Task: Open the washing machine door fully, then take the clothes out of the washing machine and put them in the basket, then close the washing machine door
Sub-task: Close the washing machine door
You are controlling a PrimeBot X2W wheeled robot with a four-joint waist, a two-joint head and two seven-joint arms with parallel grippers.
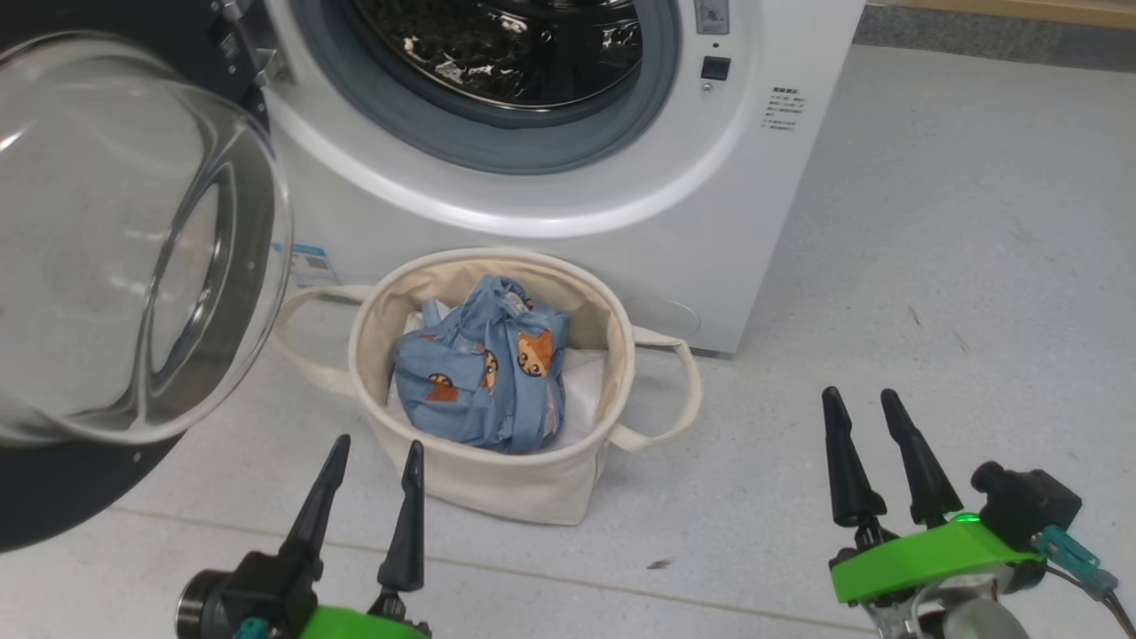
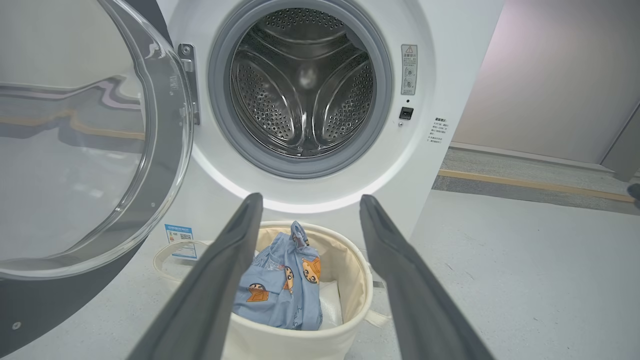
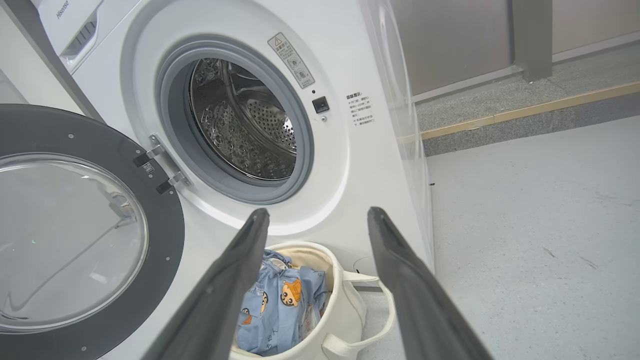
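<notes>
The white washing machine stands ahead with its door swung wide to the left, glass bowl bulging toward me. In the left wrist view the steel drum shows bare metal. The cream basket sits on the floor right below the opening. Light blue clothes printed with orange faces lie bunched inside it. My left gripper hovers just in front of the basket, fingers apart and holding nothing. My right gripper is to the basket's right above the floor, its fingers also apart and holding nothing.
A white sheet lines the basket under the clothes. The open door's black rim juts out low on the left. Grey floor stretches to the right, up to a yellow-edged strip by the wall.
</notes>
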